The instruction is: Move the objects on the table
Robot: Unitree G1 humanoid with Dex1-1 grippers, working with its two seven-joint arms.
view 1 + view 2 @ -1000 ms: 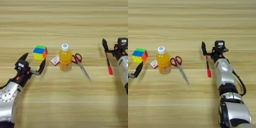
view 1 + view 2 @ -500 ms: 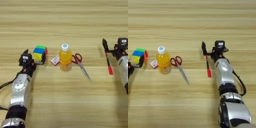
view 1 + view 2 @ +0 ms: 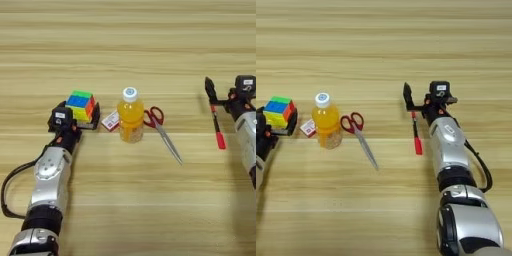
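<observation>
On the left, the left gripper has its fingers set wide around the puzzle cube, not visibly clamped; closing and lifting looks next. Right of it on the table come the small box, bottle and scissors. The right gripper stands open above the red pen.

Bottle, small box, scissors crowd centre; open table beyond, wide gap toward pen.

light: even, bright | shadows: soft, faint | glare: mild | focus: slightly soft
</observation>
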